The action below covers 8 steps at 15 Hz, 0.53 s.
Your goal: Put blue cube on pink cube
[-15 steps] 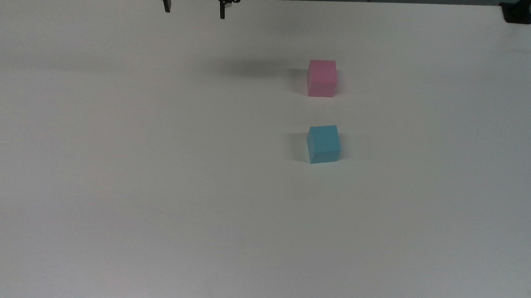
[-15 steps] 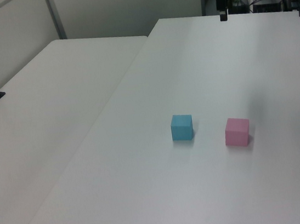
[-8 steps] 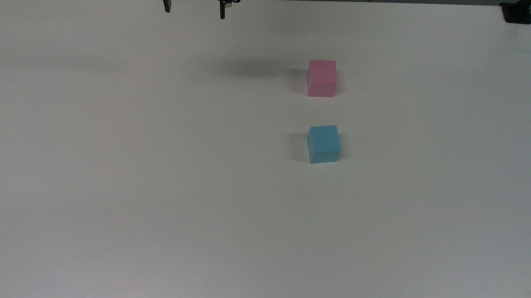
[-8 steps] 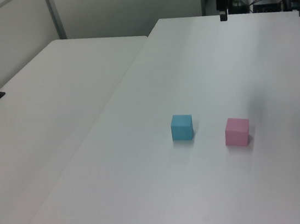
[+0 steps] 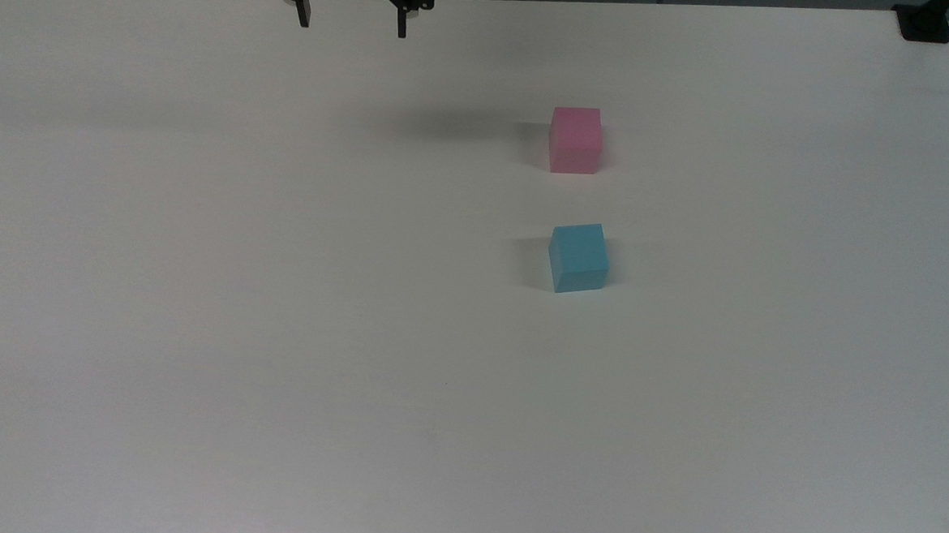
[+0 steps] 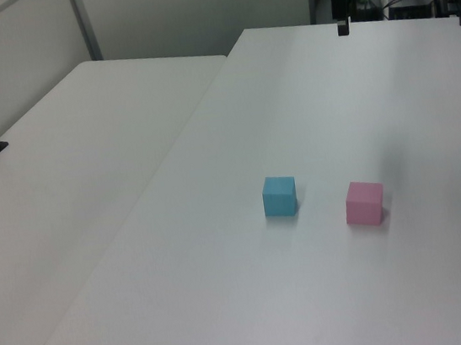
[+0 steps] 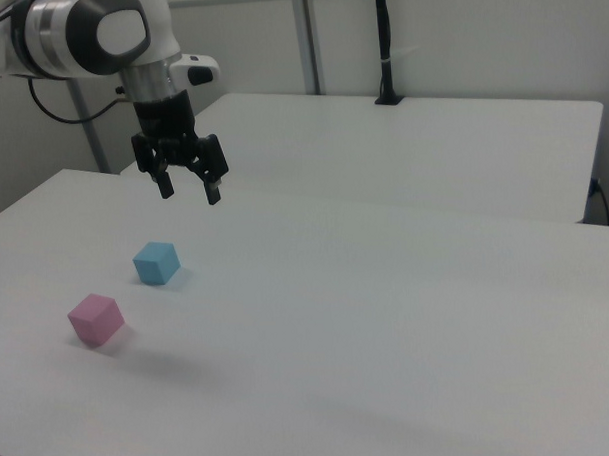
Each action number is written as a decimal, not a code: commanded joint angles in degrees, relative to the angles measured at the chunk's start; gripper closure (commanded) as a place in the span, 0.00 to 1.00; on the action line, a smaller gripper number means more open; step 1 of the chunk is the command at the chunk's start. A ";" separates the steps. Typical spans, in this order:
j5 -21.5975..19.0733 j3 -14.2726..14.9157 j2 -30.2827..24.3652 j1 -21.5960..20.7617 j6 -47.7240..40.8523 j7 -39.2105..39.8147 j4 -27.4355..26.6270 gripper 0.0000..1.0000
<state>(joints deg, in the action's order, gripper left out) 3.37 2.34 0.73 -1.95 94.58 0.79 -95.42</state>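
Table (image 5: pixel 276 329) lies bare around both cubes. Blue cube (image 5: pixel 578 257) sits nearer in the top view, pink cube (image 5: pixel 575 139) just beyond, apart. Far off at the top view's upper left, the gripper (image 5: pixel 352 21) hangs spread and empty, barely moved since a moment ago: approach barely begun, path unobstructed.

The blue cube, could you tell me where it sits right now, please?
The blue cube rests on the white table, right of centre in the top view, just below the pink cube with a bare gap between them.
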 commanded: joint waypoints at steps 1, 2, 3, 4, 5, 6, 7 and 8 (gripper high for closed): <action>-0.39 -1.37 0.76 -0.77 2.71 0.35 -0.99 0.00; -0.39 -1.99 1.11 -0.77 2.89 0.17 -0.99 0.00; -0.39 -2.69 1.38 -0.86 2.98 0.00 -0.99 0.00; -0.39 -3.56 1.90 -0.95 3.24 -0.09 -0.99 0.00; -0.56 -4.88 2.52 -1.21 4.11 -0.53 -0.82 0.00; -0.82 -6.20 2.87 -1.21 5.25 -1.84 -0.82 0.00; -1.17 -8.12 4.18 -1.30 6.92 -4.02 -0.64 0.00; -1.52 -9.27 4.80 -1.30 8.07 -5.09 -0.55 0.00</action>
<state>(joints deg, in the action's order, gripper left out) 2.99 -3.88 3.99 -2.69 98.83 -0.51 -95.56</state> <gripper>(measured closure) 0.000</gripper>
